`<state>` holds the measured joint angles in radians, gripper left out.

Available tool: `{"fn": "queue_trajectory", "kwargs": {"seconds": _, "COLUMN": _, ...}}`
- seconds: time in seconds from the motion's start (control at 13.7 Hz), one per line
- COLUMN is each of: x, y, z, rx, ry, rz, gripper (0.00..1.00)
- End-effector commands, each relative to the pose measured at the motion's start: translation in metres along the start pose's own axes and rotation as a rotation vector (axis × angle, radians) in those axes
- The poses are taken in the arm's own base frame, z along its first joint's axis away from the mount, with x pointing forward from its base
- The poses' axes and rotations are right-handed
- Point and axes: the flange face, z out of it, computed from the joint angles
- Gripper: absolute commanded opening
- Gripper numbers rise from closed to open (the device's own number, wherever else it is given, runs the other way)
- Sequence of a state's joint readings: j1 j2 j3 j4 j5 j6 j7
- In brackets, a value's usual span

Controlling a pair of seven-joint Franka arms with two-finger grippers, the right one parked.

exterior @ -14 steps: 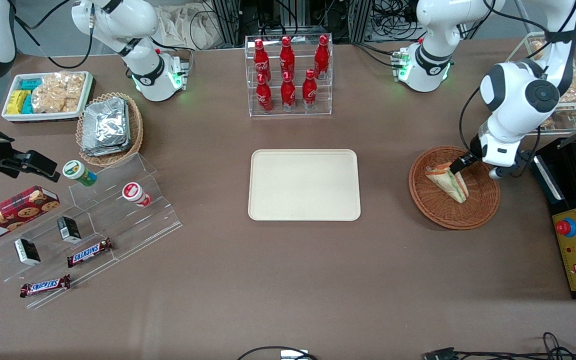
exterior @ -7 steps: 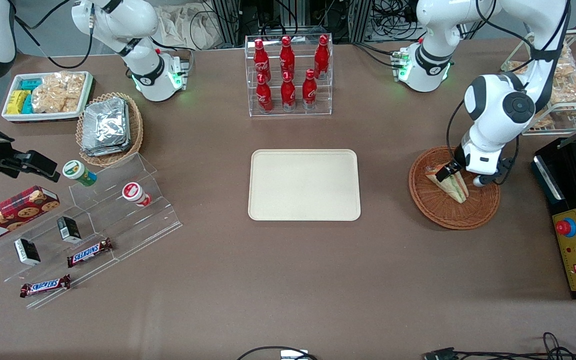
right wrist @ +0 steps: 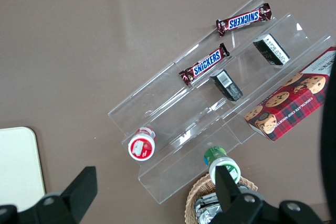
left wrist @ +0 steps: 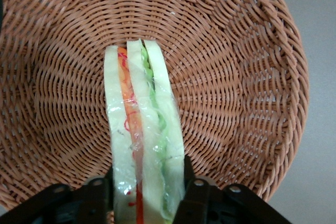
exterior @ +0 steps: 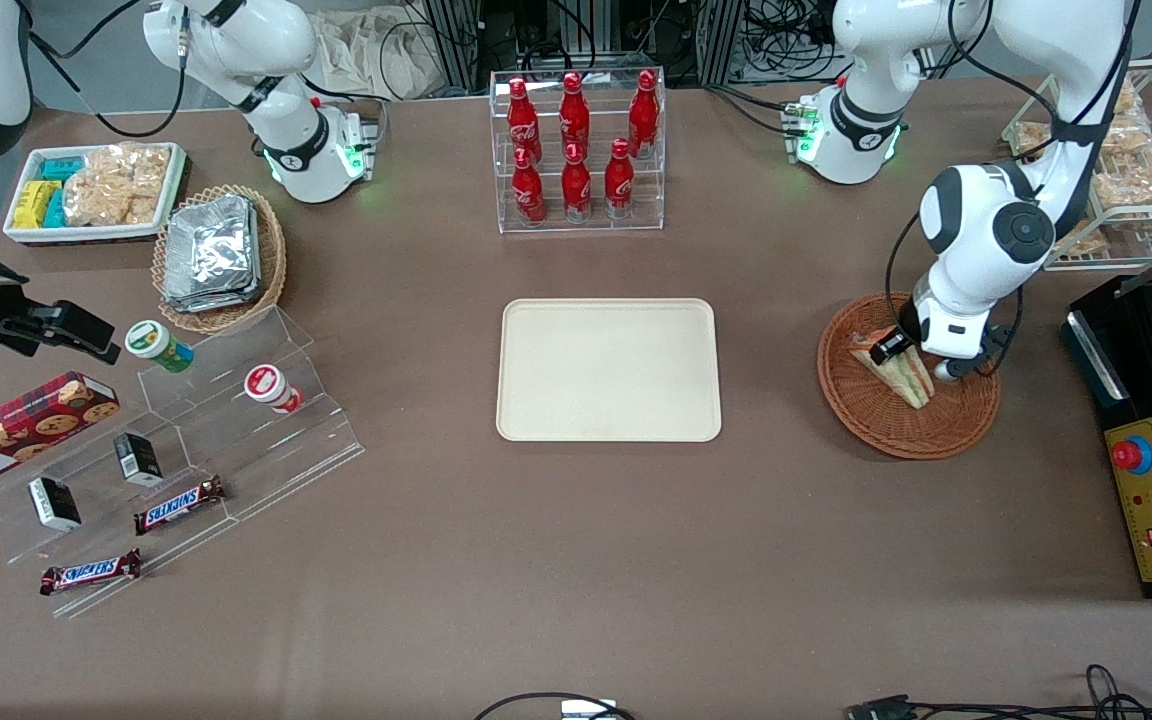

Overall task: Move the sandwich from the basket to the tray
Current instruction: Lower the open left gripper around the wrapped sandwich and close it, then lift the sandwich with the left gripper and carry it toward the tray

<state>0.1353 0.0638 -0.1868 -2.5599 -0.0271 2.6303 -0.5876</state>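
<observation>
The wrapped triangular sandwich lies in the round reddish-brown basket toward the working arm's end of the table. My left gripper is down in the basket, with one finger against each flat bread side of the sandwich. In the left wrist view the sandwich stands on edge between the black fingers, its point toward the basket's middle, and the gripper is shut on its wide end. It rests on the basket's weave. The cream tray lies at the table's middle and holds nothing.
A clear rack of red bottles stands farther from the front camera than the tray. A black control box sits beside the basket at the table's edge. A wire rack of snack bags stands farther back than the basket.
My left arm has swung toward the table's middle and come down over the sandwich. The fingers have settled on either side of it. The sandwich has not moved from the basket.
</observation>
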Motion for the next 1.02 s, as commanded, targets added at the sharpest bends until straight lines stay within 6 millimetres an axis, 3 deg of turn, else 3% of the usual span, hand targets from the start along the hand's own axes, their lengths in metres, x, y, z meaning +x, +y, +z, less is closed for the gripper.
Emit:
{"fn": "queue_trajectory", "kwargs": {"seconds": 0.0, "x": -0.001, "y": 0.007, "z": 0.001, "rx": -0.004, "ry": 0.008, "rz": 0.012, "gripper": 0.00}}
{"fn": "queue_trajectory", "kwargs": {"seconds": 0.15, "x": -0.003, "y": 0.010, "z": -0.004, "rx": -0.005, "ry": 0.014, "rz": 0.033, "gripper": 0.00}}
{"fn": "queue_trajectory", "kwargs": {"seconds": 0.29, "x": -0.018, "y": 0.029, "z": -0.021, "rx": 0.007, "ry": 0.009, "rz": 0.092, "gripper": 0.00}}
{"fn": "queue_trajectory", "kwargs": {"seconds": 0.58, "x": -0.035, "y": 0.054, "z": -0.067, "rx": 0.082, "ry": -0.035, "rz": 0.348, "gripper": 0.00}}
{"fn": "queue_trajectory", "kwargs": {"seconds": 0.73, "x": -0.039, "y": 0.078, "z": -0.093, "rx": 0.108, "ry": -0.062, "rz": 0.405, "gripper": 0.00}}
{"fn": "queue_trajectory", "kwargs": {"seconds": 0.95, "x": -0.043, "y": 0.131, "z": -0.138, "rx": 0.122, "ry": -0.093, "rz": 0.467, "gripper": 0.00}}
